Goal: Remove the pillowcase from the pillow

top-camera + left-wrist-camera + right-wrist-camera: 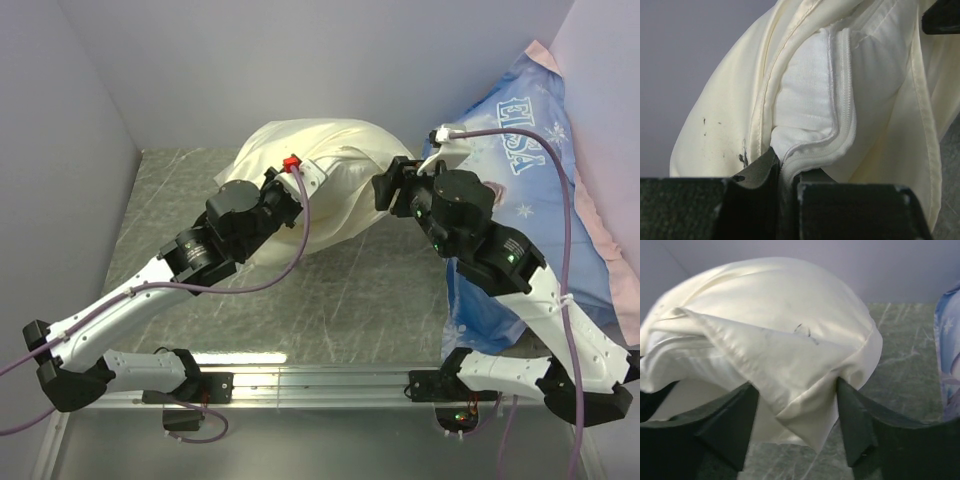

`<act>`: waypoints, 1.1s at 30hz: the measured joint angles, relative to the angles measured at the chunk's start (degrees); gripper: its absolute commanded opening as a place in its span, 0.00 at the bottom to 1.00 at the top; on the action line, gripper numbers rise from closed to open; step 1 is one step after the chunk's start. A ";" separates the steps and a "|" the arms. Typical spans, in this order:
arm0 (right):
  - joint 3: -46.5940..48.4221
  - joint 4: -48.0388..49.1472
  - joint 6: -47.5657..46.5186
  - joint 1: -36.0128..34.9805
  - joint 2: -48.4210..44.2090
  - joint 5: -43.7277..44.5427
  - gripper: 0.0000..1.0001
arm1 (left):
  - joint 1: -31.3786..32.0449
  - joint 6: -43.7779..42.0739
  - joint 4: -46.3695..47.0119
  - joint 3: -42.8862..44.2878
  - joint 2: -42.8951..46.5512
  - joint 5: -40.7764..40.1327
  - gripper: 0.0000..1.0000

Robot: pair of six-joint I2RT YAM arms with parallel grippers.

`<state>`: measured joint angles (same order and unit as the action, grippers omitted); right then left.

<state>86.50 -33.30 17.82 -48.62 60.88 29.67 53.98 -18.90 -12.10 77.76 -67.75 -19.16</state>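
One camera sits high up behind my left arm [110, 310] and my right arm [545, 300] and looks down at the table [330, 290]. It is far off, so it sees both whole. The camera on my left wrist looks along my left pincer [787, 167], very close to the white pillow [805, 95]. The camera on my right wrist looks out past my right pincer [796, 390], from a bit farther back. All three see the same cream pillowcase [340, 150].

fingers [850, 212] pinch the pillow [807, 95] by its seam inside the pillowcase [722, 125].
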 measured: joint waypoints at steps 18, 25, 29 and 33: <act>4.04 -1.42 4.92 23.23 2.21 -10.69 0.00 | 0.11 1.03 -2.99 -5.35 10.67 4.76 0.01; -1.70 2.64 7.58 29.88 6.19 -23.15 0.00 | 0.11 2.05 -2.27 -6.45 14.08 5.42 0.00; -10.91 7.43 9.84 29.86 7.93 -28.50 0.00 | 0.11 3.67 -1.92 -6.45 14.08 5.97 0.01; -18.40 13.73 12.52 29.86 11.34 -32.46 0.00 | 0.11 5.09 -1.31 -6.38 13.22 6.27 0.01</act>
<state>68.10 -19.57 30.35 -18.76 72.23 -2.79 54.08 -13.80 -13.41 71.37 -54.52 -12.88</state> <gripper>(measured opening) 0.043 0.125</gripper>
